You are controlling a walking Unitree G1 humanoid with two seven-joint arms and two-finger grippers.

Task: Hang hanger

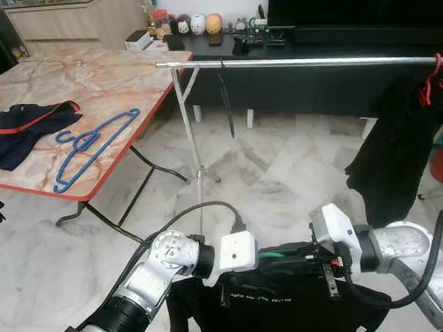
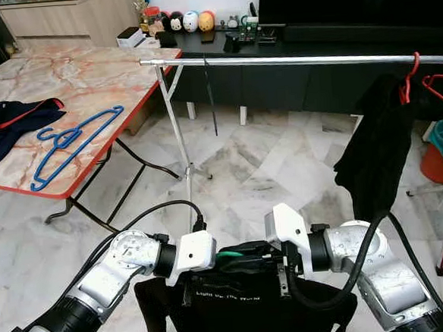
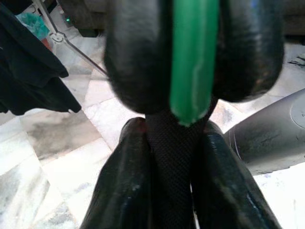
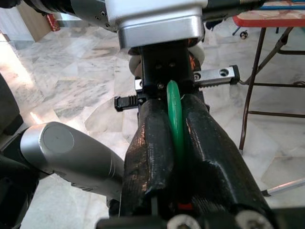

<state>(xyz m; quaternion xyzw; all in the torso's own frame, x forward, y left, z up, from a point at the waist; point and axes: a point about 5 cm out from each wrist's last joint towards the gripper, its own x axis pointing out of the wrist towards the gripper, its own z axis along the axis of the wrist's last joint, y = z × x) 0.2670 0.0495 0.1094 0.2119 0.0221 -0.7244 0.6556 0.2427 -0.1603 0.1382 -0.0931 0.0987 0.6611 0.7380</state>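
The thin green plastic hanger, carrying a black garment with pale lettering, is held low in front of the robot, well below and well short of the long silver metal clothes rail that runs across the room on its slim stand, so the hanging itself is not yet done; judging from this, what remains is to lift the hanger, bring it forward to the rail and hook it over a bare stretch between the stand and the black garment on a red hanger that hangs near the rail's right end. Both arms are bent inward at chest level so that the 2 wrists meet in the middle. The left gripper points toward the right one, its jaws closed on the black garment, as the left wrist view shows with the cloth pinched between the black fingers. The right gripper faces it, jaws clamped on the green hanger in the right wrist view. On the robot's left, a marble-patterned folding tabletop with a red edge carries a blue plastic hanger and a dark navy garment with red trim, both untouched.
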